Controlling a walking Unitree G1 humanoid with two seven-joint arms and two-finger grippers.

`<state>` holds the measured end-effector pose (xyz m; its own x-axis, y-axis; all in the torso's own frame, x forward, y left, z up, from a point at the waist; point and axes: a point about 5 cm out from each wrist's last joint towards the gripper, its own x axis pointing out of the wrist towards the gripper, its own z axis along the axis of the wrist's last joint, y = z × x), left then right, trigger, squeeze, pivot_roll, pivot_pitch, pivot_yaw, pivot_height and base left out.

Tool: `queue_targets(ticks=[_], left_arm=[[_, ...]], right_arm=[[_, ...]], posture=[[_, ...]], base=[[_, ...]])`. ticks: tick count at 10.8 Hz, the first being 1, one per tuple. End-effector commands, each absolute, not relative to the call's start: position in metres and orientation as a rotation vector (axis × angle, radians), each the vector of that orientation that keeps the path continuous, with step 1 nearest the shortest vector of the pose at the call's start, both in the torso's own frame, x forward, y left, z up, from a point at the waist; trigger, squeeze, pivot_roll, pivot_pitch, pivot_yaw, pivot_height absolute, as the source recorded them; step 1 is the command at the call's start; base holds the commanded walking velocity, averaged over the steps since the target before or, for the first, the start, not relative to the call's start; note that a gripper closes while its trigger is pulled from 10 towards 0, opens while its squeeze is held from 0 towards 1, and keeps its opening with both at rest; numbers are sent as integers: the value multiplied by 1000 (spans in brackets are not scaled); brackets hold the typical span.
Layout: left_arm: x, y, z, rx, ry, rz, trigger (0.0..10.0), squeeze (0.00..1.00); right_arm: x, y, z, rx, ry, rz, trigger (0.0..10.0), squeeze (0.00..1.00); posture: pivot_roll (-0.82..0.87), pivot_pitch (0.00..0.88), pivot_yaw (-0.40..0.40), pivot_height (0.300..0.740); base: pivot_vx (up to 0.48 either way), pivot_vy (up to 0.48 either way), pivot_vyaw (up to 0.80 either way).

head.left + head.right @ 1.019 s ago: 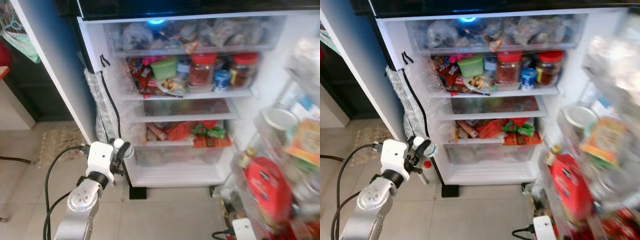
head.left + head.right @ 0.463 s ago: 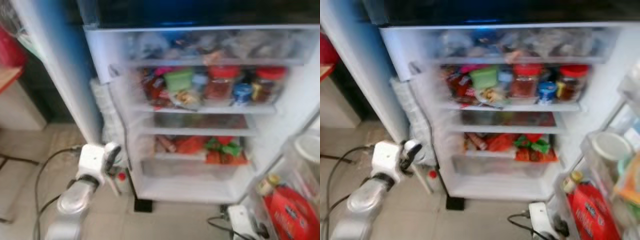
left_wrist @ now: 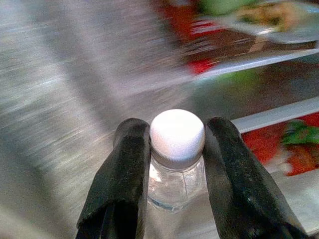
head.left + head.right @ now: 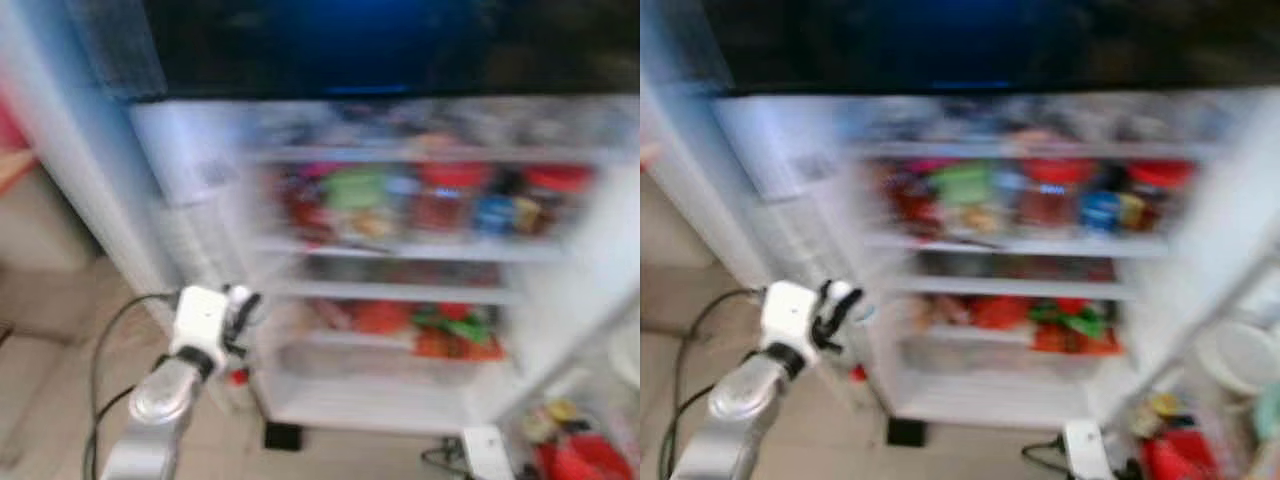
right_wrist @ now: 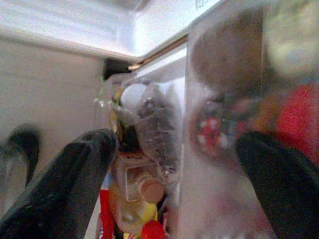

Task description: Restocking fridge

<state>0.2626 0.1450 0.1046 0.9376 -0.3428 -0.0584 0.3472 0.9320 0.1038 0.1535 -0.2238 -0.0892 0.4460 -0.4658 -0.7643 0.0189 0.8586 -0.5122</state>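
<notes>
Carrying step, by my judgement: left gripper (image 3: 174,164) clamps a white-capped bottle (image 3: 177,149) before the open fridge (image 4: 400,250); right gripper (image 5: 174,174) gapes; next, a free shelf spot.

Heavily smeared by motion in both eye views: fridge (image 4: 400,260) shelves reduced to streaks of red, green and blue, no item on them nameable. Lower body of the clear bottle (image 3: 175,164) visible between the left tool's (image 3: 177,164) fingers and not cut by the frame edge. Fridge wall behind it streaked to grey. Door-shelf jars (image 5: 224,114) beyond the right tool (image 5: 174,184) out of focus, labels unreadable. Right tool's fingers cropped at the frame bottom.
</notes>
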Motion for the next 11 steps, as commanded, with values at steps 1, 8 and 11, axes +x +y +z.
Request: queue_targets(ticks=[1,8,11], left_arm=[[263,150,109,116,34,-360,10000,0],[262,149,106,142,51,-374,10000,0],[262,149,105,148,54,-378,10000,0]], right_arm=[[160,-232,-85,-473,1057,-342,10000,0],[160,-233,-85,-478,1063,-320,10000,0],[160,-233,-85,-486,1062,-313,10000,0]], posture=[[-3,33,26,740],[2,29,22,740],[2,26,22,740]], base=[[0,0,0],[0,-38,0],[0,-305,0]])
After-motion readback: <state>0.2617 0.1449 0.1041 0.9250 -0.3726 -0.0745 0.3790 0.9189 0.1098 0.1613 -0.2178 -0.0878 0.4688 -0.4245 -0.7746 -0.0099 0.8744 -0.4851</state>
